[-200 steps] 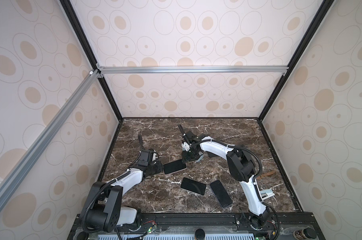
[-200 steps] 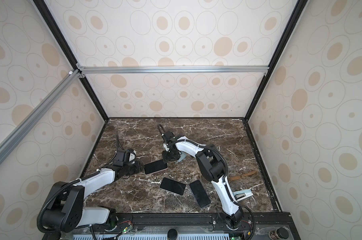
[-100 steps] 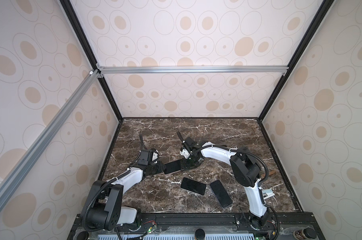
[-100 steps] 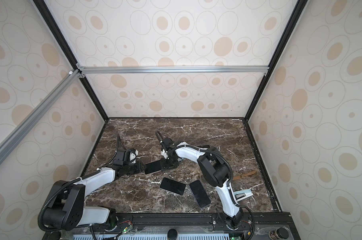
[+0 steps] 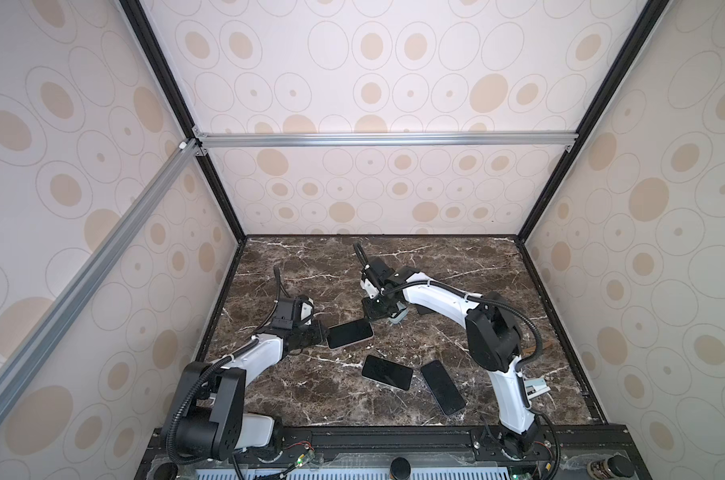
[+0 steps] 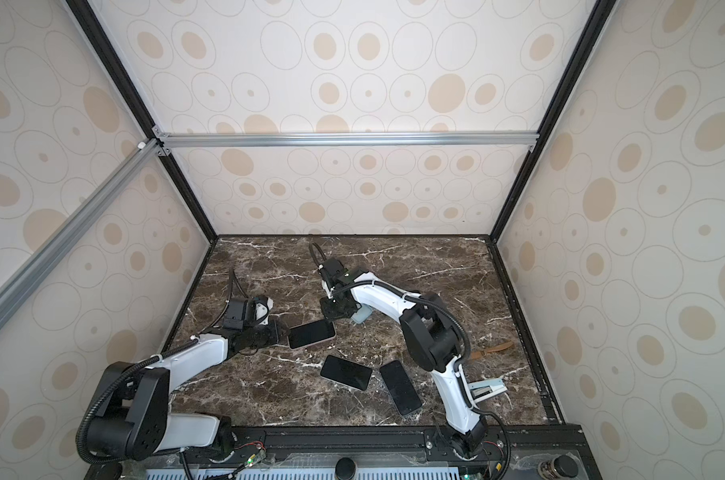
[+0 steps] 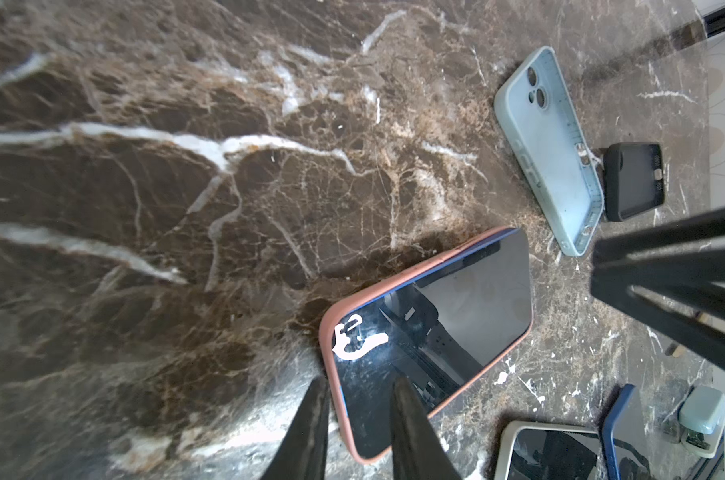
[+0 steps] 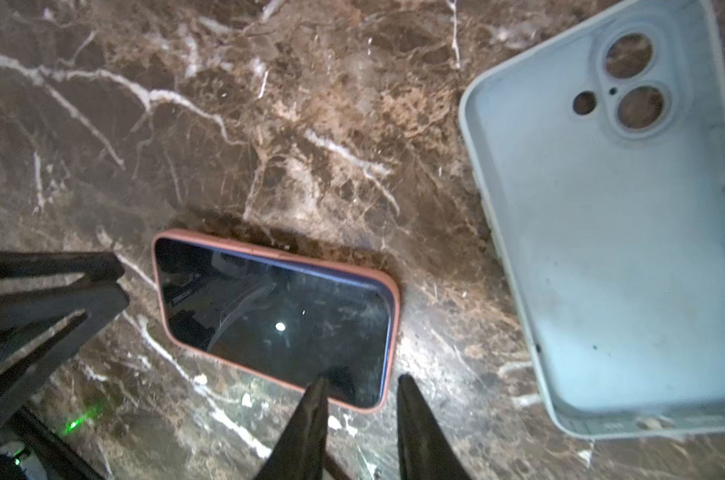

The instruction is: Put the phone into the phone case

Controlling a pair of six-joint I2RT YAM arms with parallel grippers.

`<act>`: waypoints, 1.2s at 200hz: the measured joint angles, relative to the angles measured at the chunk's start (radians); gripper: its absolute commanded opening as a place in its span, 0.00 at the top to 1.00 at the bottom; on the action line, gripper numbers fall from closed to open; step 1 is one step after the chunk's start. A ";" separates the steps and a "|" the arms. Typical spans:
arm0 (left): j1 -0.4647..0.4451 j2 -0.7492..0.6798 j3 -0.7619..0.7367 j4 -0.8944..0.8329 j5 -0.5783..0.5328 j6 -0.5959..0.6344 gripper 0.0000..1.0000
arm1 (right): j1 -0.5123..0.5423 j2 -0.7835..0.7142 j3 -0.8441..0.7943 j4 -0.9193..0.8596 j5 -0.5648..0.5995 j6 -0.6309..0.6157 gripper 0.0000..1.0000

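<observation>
The right gripper [image 8: 360,378] has risen above the far corner of the phone [image 8: 277,316]. Its jaws were wider 1 second ago and are now drawn close. 1 finger lies over the glass and 1 just off the rim of the pink case [image 8: 394,332], with the corner between them. I cannot tell whether they truly pinch it.

The left gripper [image 7: 360,380] stays at the opposite short end, narrow as before. 1 finger sits outside the rim and 1 over the screen. It looks like a hold on that end, but the pictures do not settle it.

In both top views the phone [image 5: 349,333] lies flat near the middle of the table [image 5: 435,257], between the 2 grippers, and has hardly shifted. It already sits inside the pink case. The wrist views show a thin line of the phone's blue body along 1 long side and at the far end, so it may not be fully seated there.

So the move reads as setting up a press on the phone. With both ends now bracketed, the last step is probably snapping that raised edge under the rim. If the corner is squeezed unevenly, the rim could peel back instead.

An empty blue case [image 8: 601,249] lies just beside the right gripper, and 2 other phones [image 5: 387,372] [image 5: 443,387] lie nearer the front, untouched.
</observation>
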 measured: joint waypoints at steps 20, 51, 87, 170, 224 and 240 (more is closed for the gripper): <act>0.000 0.008 0.000 0.000 0.000 0.002 0.74 | 0.000 0.047 0.026 -0.009 0.011 -0.009 0.78; 0.000 0.055 0.000 -0.003 0.001 0.008 0.76 | 0.000 0.097 0.066 -0.037 0.027 -0.026 0.81; 0.000 0.073 0.000 -0.003 0.002 0.010 0.79 | 0.000 0.115 0.096 -0.053 0.033 -0.040 0.82; 0.000 0.106 0.006 0.008 0.027 0.010 0.81 | -0.006 0.132 0.107 -0.058 -0.012 -0.042 0.86; 0.000 0.116 0.011 0.011 0.030 0.010 0.82 | -0.013 0.133 0.049 -0.010 -0.026 -0.029 0.87; 0.000 0.116 0.012 0.010 0.030 0.010 0.82 | -0.013 0.135 0.045 -0.008 -0.024 -0.026 0.87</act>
